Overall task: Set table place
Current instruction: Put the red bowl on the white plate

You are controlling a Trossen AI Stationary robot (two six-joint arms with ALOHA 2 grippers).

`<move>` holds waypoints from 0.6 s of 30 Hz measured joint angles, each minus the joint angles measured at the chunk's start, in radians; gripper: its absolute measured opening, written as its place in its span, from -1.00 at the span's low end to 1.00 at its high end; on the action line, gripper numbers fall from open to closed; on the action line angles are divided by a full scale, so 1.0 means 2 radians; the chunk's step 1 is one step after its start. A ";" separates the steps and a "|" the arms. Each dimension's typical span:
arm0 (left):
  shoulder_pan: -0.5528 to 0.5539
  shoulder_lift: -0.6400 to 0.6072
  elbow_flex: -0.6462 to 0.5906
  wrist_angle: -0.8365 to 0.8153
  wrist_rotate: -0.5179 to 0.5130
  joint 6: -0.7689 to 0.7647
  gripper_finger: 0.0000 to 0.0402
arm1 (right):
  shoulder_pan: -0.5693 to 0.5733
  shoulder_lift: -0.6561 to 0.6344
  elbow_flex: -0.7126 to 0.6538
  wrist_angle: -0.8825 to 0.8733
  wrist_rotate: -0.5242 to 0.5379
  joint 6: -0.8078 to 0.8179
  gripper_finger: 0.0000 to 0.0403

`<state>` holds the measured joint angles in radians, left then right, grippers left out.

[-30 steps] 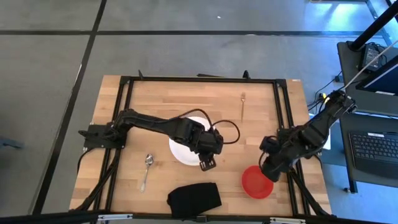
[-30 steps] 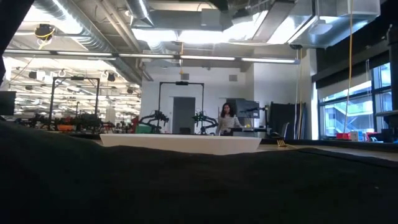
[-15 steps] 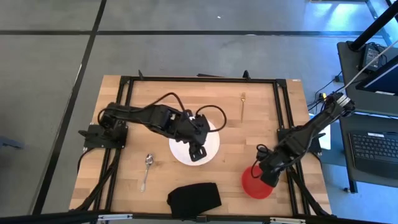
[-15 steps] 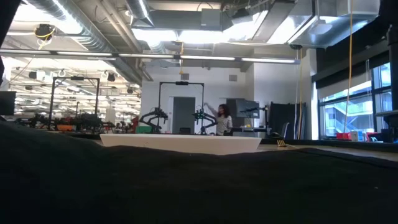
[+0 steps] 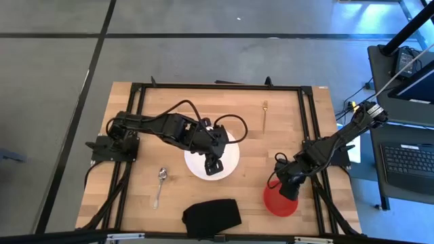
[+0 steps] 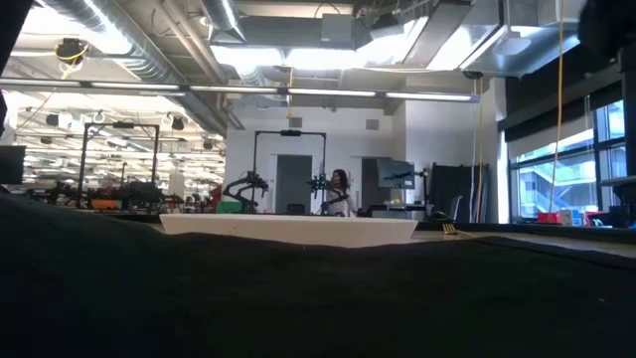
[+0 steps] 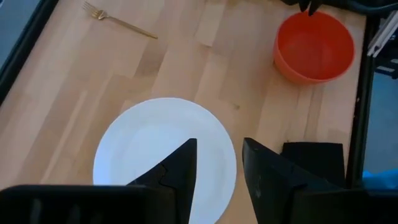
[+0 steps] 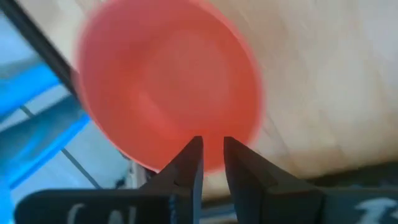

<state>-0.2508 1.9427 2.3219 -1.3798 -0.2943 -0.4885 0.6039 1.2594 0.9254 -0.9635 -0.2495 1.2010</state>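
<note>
1. Bowl [image 5: 279,200], red, stands near the right front part of the table [image 5: 285,129], well apart from the white plate [image 5: 230,163] at centre.
2. Right gripper [image 5: 283,184] hangs over the bowl's rim, fingers [image 8: 188,163] narrowly apart, holding nothing.
3. Left gripper [image 5: 214,165] hovers above the plate, fingers parted, empty.
4. Judgement: the bowl looks light, stiff and smooth; take it by the rim wall, one finger inside, one outside.
5. Fork [image 5: 264,115] and spoon [image 5: 159,186] lie apart, both slim and low.

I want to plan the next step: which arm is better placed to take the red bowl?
The right. Its gripper hovers at the red bowl, fingers slightly apart. The left gripper is over the white plate, farther away.
</note>
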 joint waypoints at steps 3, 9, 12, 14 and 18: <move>0.000 0.000 0.000 0.000 0.000 -0.002 -0.39 | 0.000 0.000 0.010 0.002 0.008 -0.005 -0.67; 0.000 0.000 0.000 0.002 0.000 0.026 -0.39 | 0.000 0.000 0.012 0.003 0.009 -0.001 -0.67; 0.000 0.000 0.000 0.002 0.000 0.026 -0.39 | 0.000 0.000 0.012 0.018 0.010 -0.002 -0.67; 0.000 0.000 0.000 0.002 0.000 0.027 -0.39 | 0.000 0.000 0.012 0.032 0.010 -0.011 -0.67; 0.000 0.000 0.000 0.002 0.000 0.027 -0.39 | -0.007 0.000 0.012 0.073 0.010 -0.013 -0.67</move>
<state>-0.2512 1.9427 2.3219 -1.3754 -0.2951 -0.4351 0.5906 1.2594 0.9497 -0.8180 -0.2294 1.1755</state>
